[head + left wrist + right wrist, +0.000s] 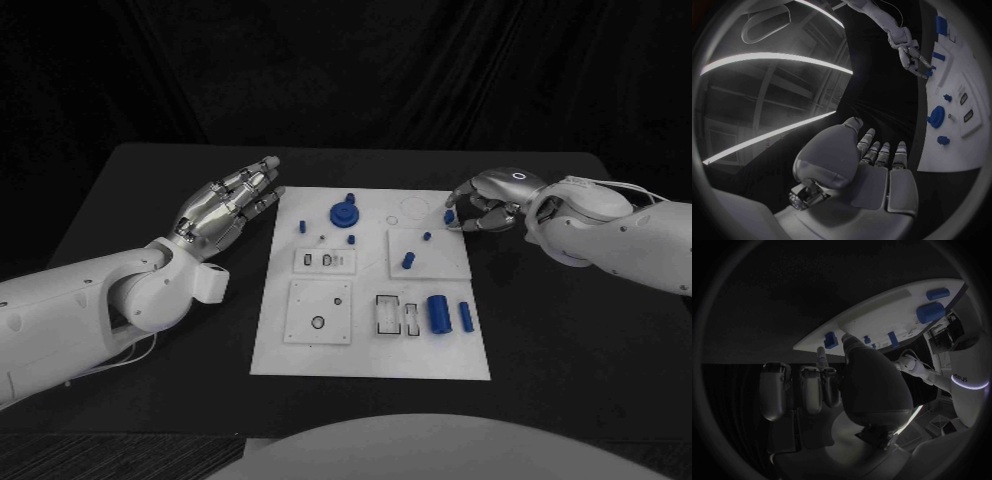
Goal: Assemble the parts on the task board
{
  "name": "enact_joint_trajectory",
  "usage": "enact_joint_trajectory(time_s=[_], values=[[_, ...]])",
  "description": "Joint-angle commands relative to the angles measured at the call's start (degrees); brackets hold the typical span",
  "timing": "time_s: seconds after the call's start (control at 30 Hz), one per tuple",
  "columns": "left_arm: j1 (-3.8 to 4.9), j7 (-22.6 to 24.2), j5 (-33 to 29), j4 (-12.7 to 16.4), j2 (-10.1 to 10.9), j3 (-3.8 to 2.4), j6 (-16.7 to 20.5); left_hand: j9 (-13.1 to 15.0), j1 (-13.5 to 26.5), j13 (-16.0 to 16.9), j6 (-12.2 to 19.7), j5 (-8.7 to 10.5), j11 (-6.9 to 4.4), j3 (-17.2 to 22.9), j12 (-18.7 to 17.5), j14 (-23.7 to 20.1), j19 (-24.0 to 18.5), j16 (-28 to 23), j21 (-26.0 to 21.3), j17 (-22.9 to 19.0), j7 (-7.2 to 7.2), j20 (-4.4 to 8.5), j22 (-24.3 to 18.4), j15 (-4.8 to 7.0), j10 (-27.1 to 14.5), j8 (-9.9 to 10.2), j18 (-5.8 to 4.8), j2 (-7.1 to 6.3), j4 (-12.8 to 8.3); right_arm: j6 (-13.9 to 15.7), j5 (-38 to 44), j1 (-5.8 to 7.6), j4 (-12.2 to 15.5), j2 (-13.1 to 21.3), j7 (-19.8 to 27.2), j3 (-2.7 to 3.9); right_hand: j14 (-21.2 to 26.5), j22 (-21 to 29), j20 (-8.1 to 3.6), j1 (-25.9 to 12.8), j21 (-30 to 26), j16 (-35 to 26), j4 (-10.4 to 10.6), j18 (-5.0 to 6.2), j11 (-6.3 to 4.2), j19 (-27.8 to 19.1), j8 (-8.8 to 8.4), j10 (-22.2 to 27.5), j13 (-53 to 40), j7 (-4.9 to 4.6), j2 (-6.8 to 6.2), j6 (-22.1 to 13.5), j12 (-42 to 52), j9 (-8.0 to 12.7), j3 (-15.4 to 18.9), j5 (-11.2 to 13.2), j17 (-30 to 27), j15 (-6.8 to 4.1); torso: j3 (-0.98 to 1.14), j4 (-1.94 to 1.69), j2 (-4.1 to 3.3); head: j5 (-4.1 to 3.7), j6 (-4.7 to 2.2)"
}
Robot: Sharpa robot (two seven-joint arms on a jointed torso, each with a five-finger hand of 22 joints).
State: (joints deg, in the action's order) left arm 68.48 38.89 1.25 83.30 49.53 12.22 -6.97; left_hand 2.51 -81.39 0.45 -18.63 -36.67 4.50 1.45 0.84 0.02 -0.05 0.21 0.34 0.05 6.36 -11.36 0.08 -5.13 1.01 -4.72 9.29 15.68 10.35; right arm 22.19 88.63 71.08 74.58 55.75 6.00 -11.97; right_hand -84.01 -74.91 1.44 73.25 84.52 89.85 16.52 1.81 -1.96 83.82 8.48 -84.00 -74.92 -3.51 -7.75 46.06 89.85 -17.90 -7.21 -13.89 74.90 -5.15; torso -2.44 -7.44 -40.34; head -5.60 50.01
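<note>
Task board [289, 355]: white, mid-table, blue parts [437, 314] on it. Left hand [227, 207]: fingers extended, empty. Right hand [483, 208]: fingers curled at board edge, near small blue part [450, 216].

We see a robotics lab: a white task board [371, 355] lies centred on a black table [130, 200], black drapes behind it, strip lights overhead.
</note>
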Motion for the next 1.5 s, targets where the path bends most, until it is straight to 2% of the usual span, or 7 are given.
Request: enact_joint_trajectory(time_s=[0.03,0.37,0.53,1.1,1.33,1.5], values=[[-0.08,1.8,0.0,0.0,-0.1,-0.05,-0.8,0.1,0.0,0.1,-0.2,-0.08,0.28,0.3,0.2,0.0,0.1,-0.2,-0.3,-0.1,-0.01,-0.41,-0.1,-0.46,0.0,-0.4,0.85,-0.09,0.0,-0.6,0.5,-0.29,-0.2,-0.1,-1.5,0.02,-6.0,-13.1,0.45,0.4,-0.2,0.1,-0.1,-0.33,0.61,3.2,0.18,-6.0,-15.1,-0.11,0.4,0.9,0.1,-0.1,-0.5,-1.1,15.1,0.61,-0.02,0.02,-0.05,0.03,-0.01],[-0.1,1.6,0.0,-0.1,-0.2,-0.05,-1.0,0.1,0.0,0.1,-0.2,-0.08,0.28,0.3,0.2,0.0,0.1,-0.2,-0.3,-0.1,-0.01,-0.41,-0.1,-0.46,0.0,-0.4,0.85,-0.09,0.0,-0.4,0.5,-0.51,-0.7,-0.7,-1.2,0.02,-6.0,-13.0,0.54,1.3,-0.6,0.1,-0.4,-0.24,0.68,3.0,0.69,-6.0,-15.1,-0.18,1.2,2.4,0.1,-1.1,-0.9,-6.3,15.1,0.67,0.0,-0.01,-0.09,-0.03,-0.01],[-0.12,1.4,0.0,-0.1,-0.3,-0.05,-1.2,0.0,0.1,0.1,-0.2,-0.05,0.3,0.4,0.2,0.0,0.1,-0.2,-0.3,-0.1,0.0,-0.44,-0.1,-0.51,0.0,-0.4,0.84,-0.16,0.0,-0.3,0.4,-0.54,-1.1,-0.9,-1.1,0.02,-6.0,-13.0,0.54,1.5,-0.7,0.1,-0.5,-0.2,0.68,2.9,0.8,-6.0,-15.1,-0.2,1.36,2.7,0.1,-1.4,-1.1,-7.9,15.1,0.67,-0.01,0.01,-0.04,-0.03,-0.01],[-0.15,1.3,0.0,-0.3,-0.4,-0.04,-1.5,0.1,0.2,0.1,-0.2,-0.08,0.28,0.6,0.2,0.0,0.1,-0.2,-0.3,-0.1,-0.02,-0.48,-0.1,-0.62,0.0,-0.4,0.83,-0.12,-0.1,0.1,0.4,-0.57,-1.4,-1.3,-1.0,0.02,-6.0,-12.8,0.51,1.5,-1.2,0.1,-0.5,-0.09,0.57,2.7,1.35,-6.0,-15.1,0.0,1.88,3.6,0.1,-2.2,-1.3,-8.3,15.1,0.6,-0.02,-0.02,-0.04,-0.11,-0.01],[-0.17,1.1,0.0,-0.3,-0.5,-0.04,-1.6,0.1,0.2,0.1,-0.2,-0.09,0.28,0.6,0.2,0.0,0.1,-0.2,-0.3,-0.1,-0.02,-0.5,-0.1,-0.64,0.0,-0.4,0.83,-0.12,-0.1,0.0,0.4,-0.58,-1.5,-1.6,-1.2,0.02,-6.0,-12.8,0.38,1.7,-1.3,0.1,-0.9,-0.06,0.37,2.6,2.54,-6.0,-15.1,0.23,2.26,4.9,0.1,-3.8,-1.4,-8.0,15.1,0.44,-0.03,0.02,-0.02,-0.03,-0.01],[-0.18,1.0,0.0,-0.3,-0.5,-0.04,-1.7,0.1,0.2,0.1,-0.2,-0.09,0.28,0.6,0.2,0.0,0.1,-0.2,-0.3,-0.1,-0.02,-0.5,-0.1,-0.64,0.0,-0.4,0.83,-0.12,-0.1,0.0,0.4,-0.59,-1.6,-1.7,-1.3,0.02,-6.0,-12.8,0.18,2.2,-1.4,0.1,-1.5,-0.04,0.09,2.6,3.9,-6.0,-15.1,0.52,2.86,5.8,0.1,-6.0,-1.5,-8.5,15.1,0.26,-0.02,0.01,-0.03,-0.04,-0.01]])
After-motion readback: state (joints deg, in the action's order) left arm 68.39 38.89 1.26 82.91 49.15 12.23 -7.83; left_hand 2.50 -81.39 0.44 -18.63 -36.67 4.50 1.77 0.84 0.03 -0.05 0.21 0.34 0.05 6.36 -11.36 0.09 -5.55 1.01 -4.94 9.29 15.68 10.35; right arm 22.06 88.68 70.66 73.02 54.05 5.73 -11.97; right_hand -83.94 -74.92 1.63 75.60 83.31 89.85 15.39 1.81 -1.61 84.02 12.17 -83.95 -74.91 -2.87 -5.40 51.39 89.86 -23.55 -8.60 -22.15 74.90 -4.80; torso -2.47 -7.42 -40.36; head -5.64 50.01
